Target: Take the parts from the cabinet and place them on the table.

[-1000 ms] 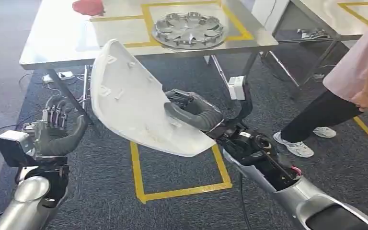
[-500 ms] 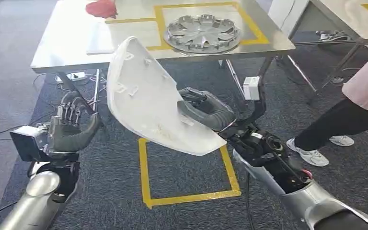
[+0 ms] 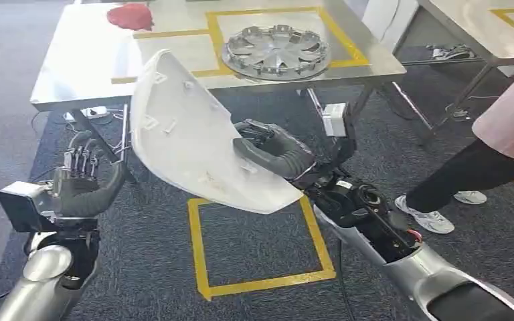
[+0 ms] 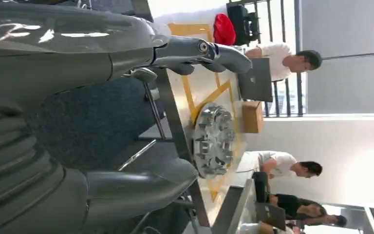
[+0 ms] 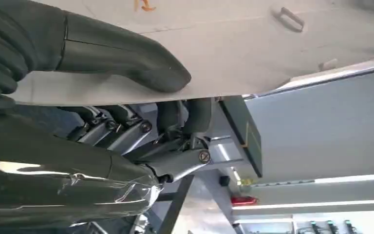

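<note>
My right hand (image 3: pixel 272 153) grips a large white plastic cover (image 3: pixel 191 137) by its edge and holds it tilted above the floor, just short of the table (image 3: pixel 80 63). In the right wrist view the thumb (image 5: pixel 126 58) presses on the cover (image 5: pixel 253 44) and the fingers (image 5: pixel 126 126) curl under it. A silver wheel cover (image 3: pixel 276 50) lies on the table inside a yellow taped square. My left hand (image 3: pixel 83 180) is raised at the left, fingers apart, holding nothing; it also shows in the left wrist view (image 4: pixel 126 53), with the wheel cover (image 4: pixel 214 141) beyond.
A red object (image 3: pixel 130 15) lies at the table's far left. A yellow taped square (image 3: pixel 261 241) marks the carpet below me. A person (image 3: pixel 502 134) stands at the right beside a second table (image 3: pixel 488 27). Cables and a power strip (image 3: pixel 87 114) lie under the table.
The camera has shifted, so the whole scene slid in the picture. The white cover stays in my right hand's grip; my left hand stays raised and holds nothing.
</note>
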